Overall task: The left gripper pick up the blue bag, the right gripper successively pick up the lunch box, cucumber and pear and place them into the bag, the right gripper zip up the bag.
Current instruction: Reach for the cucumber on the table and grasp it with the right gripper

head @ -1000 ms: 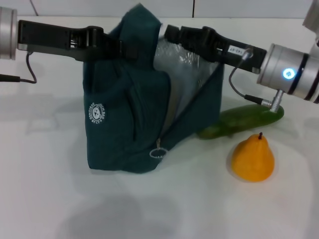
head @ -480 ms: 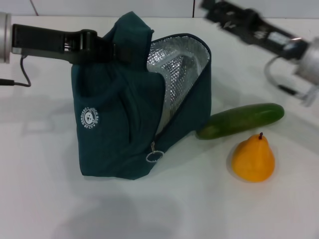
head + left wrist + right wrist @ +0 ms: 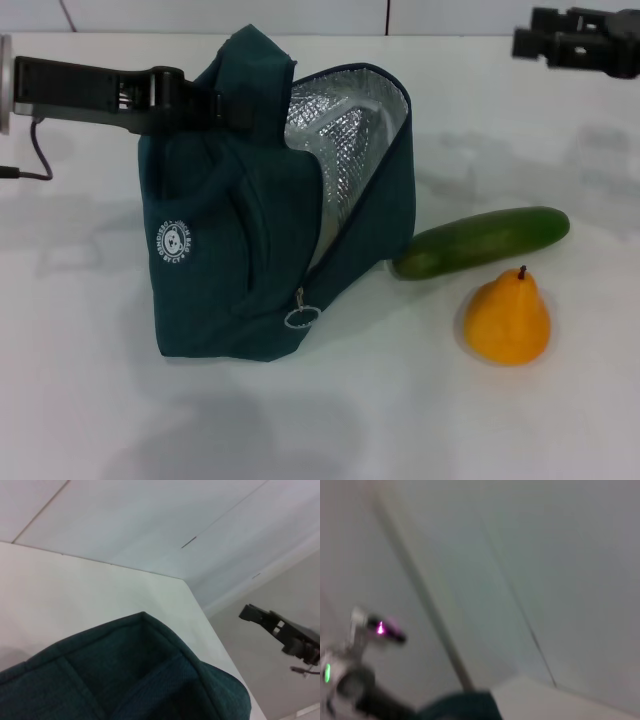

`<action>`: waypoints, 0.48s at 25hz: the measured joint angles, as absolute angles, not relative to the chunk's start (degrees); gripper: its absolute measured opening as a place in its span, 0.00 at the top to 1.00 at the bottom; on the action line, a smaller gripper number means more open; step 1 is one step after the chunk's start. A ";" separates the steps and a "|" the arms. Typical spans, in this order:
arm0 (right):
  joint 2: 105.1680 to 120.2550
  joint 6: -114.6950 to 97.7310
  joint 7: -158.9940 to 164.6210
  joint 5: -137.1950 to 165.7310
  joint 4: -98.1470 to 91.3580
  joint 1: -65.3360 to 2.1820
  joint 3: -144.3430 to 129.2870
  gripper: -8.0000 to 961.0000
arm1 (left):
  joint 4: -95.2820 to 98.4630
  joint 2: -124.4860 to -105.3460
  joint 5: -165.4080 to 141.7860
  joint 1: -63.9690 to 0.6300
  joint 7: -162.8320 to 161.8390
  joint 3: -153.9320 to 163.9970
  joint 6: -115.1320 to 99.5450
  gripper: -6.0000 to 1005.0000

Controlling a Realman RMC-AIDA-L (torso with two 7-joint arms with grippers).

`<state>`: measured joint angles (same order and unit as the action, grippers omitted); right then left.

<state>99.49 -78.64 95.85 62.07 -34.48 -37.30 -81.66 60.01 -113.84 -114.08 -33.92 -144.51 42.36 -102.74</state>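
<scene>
The blue bag (image 3: 250, 250) stands on the white table, its mouth open toward the right and the silver lining (image 3: 345, 130) showing. My left gripper (image 3: 215, 100) is shut on the bag's top flap and holds it upright; the left wrist view shows the bag's teal fabric (image 3: 135, 680) close up. My right gripper (image 3: 535, 40) hovers high at the far right, away from the bag, with nothing in it. The cucumber (image 3: 482, 241) lies just right of the bag. The pear (image 3: 507, 320) stands upright in front of it. The lunch box is hidden.
The zipper's ring pull (image 3: 300, 318) hangs low on the bag's front edge. The white table (image 3: 420, 420) runs back to a pale wall. The right gripper (image 3: 262, 620) shows far off in the left wrist view.
My right arm has drawn out of the bag's mouth and risen to the far upper right. The bag has shifted slightly left in the left gripper's hold.
</scene>
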 joint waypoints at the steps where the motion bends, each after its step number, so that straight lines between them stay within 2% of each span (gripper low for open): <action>1: 99.21 -79.06 97.11 66.54 -36.99 -37.34 -79.53 0.13 | 60.01 -113.83 -114.09 -33.92 -144.48 42.36 -102.73 0.95; 3: 99.35 -80.08 99.23 77.09 -41.78 -37.48 -75.38 0.11 | 59.99 -113.82 -114.09 -33.92 -144.44 42.35 -102.73 0.95; 9: 101.34 -86.77 101.80 108.26 -48.95 -43.76 -68.07 0.14 | 59.82 -113.81 -114.13 -34.02 -144.38 42.36 -102.73 0.95; 12: 101.80 -88.01 99.90 111.60 -49.32 -45.49 -68.00 0.16 | 59.77 -113.81 -114.16 -34.15 -144.34 42.36 -102.50 0.95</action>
<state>101.80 -88.01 99.90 111.60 -49.32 -45.49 -68.00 59.77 -113.81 -114.16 -34.15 -144.34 42.36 -102.50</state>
